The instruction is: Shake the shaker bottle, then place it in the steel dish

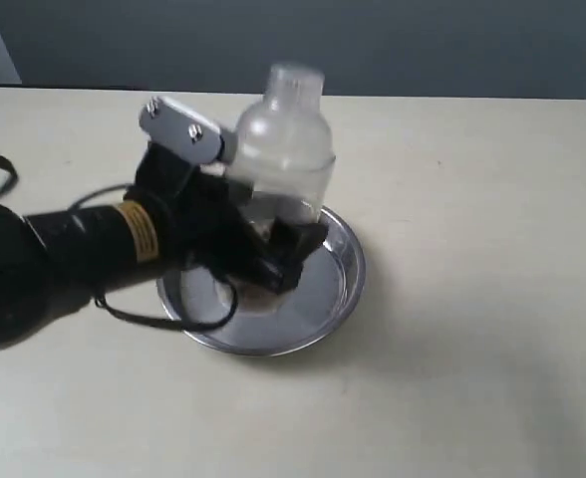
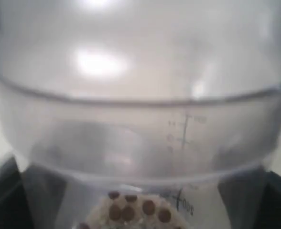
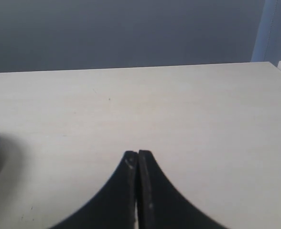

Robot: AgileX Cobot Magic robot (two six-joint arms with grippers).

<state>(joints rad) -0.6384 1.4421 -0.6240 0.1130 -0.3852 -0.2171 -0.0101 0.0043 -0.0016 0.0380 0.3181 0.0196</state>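
One steel dish (image 1: 273, 344): nearest, flat on the surface (image 1: 472, 378).
Left end effector (image 1: 278, 254): my fingers clamp the shaker bottle (image 1: 283, 149) low on its body, over the dish.
Shaker bottle: upright, brown pellets (image 2: 131, 210) at its bottom; contact with the dish, I cannot tell.
Right end effector (image 3: 138, 157): fingertips pressed together, empty, above the surface beside the dish.

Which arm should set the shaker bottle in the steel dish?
Left. The left hand is shut on the clear plastic shaker bottle with brown pellets, directly over the round shiny steel dish. The right hand is shut empty over the beige table, with only the dish's rim in its view.
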